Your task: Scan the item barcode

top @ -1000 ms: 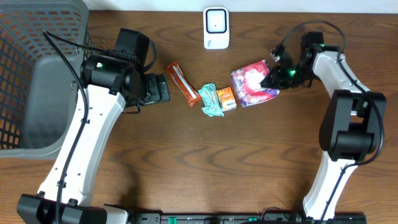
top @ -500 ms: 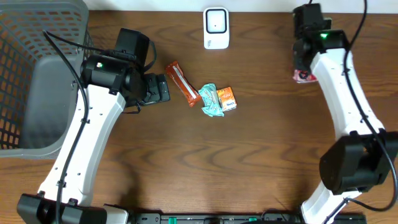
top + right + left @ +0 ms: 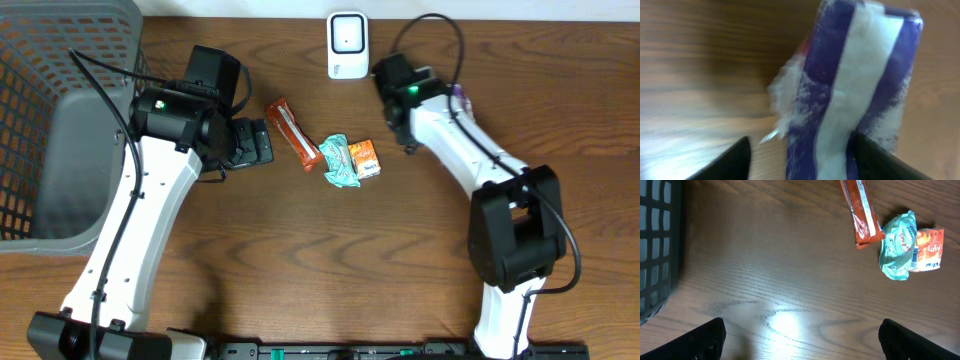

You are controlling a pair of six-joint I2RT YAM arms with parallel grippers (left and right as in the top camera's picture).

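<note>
Starting at the left, my left claw [image 3: 802, 325] hangs over bare table [image 3: 765, 280] with its jaws wide apart and nothing between them. The basket [image 3: 655, 245] is off to its left. Ahead of it and to the right lie a bar [image 3: 860, 215], a teal packet [image 3: 896, 245] and an orange packet [image 3: 929, 250]. The two packets touch and the bar lies just beside them. My left claw is near the bar, and my right claw is near the orange packet.

Further right, the scanner [image 3: 347, 45] stands at the far edge, and my right claw [image 3: 800, 140] is just beside it, a little to its right. Between that claw's fingers is the task's pack [image 3: 855, 75], purple with a white stripe. The jaws stand apart: the right finger [image 3: 875, 160] is at the pack's edge, and the left finger [image 3: 725, 160] is clear of it with wood showing in the gap. I cannot tell whether the pack rests on the table or hangs.

I judge the carrying part not yet done, since the pack is still off to the right of the scanner. No barcode shows in my wrist view, and nothing shows whether a read has registered. What may be left is bringing the pack over and turning the code to the scanner's face, or, if it has read, setting the pack aside.
</note>
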